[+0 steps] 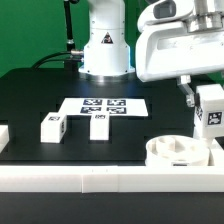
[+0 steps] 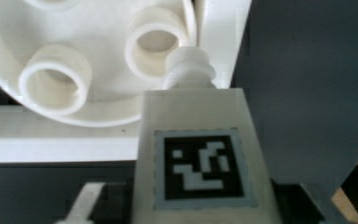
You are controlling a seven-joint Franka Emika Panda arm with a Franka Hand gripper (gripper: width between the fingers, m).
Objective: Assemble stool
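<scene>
The exterior view stands off the table (image 1: 30,100), a little above it, and faces across to the robot base (image 1: 104,50) at 12 o'clock, taking in the whole table from middling range. The wrist view looks along the end effector (image 2: 194,200) from very near, and the clamped leg (image 2: 197,130) fills the lower middle of it. Both views share that leg and the seat (image 1: 165,157), which lie at 3 and 5 o'clock in the exterior view.

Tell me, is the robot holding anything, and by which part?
One white leg, pinched between the fingers at its tagged blocky end; its narrow tip is free.
</scene>
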